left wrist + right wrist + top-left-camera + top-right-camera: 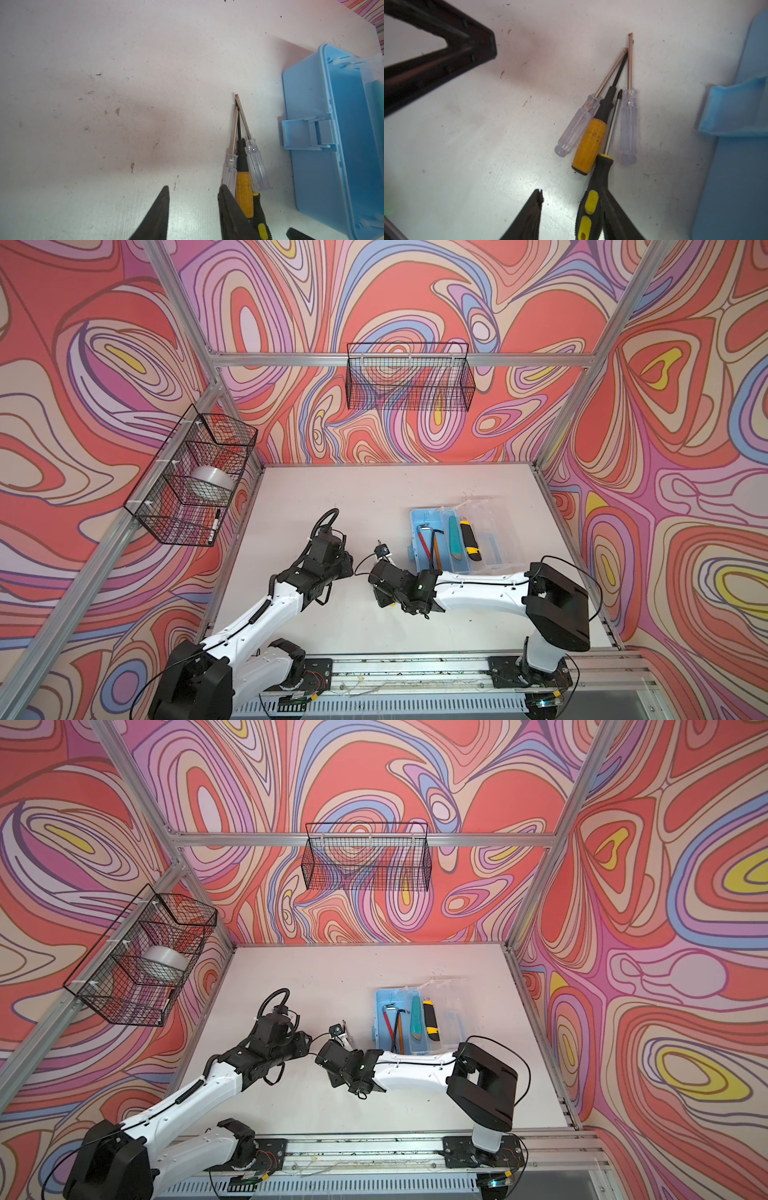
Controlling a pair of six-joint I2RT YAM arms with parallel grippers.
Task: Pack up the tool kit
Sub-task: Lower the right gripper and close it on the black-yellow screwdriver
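Right gripper stands spread, the black-yellow screwdriver between its fingers and against one, not pinched. Left gripper, also spread and empty, hovers left of the four screwdrivers bunched on the table. Right of them sits the open box, hex keys and two knives inside

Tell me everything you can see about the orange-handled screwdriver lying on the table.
The orange-handled screwdriver lies flat on the white table, a little way from the blue box. Its handle looks like scuffed orange plastic, with a black butt cap and a black collar that narrows into a thin dark shaft. A clear-handled screwdriver lies against one side of it, their shafts meeting near the tips. The black-and-yellow screwdriver appears to rest against its butt end.
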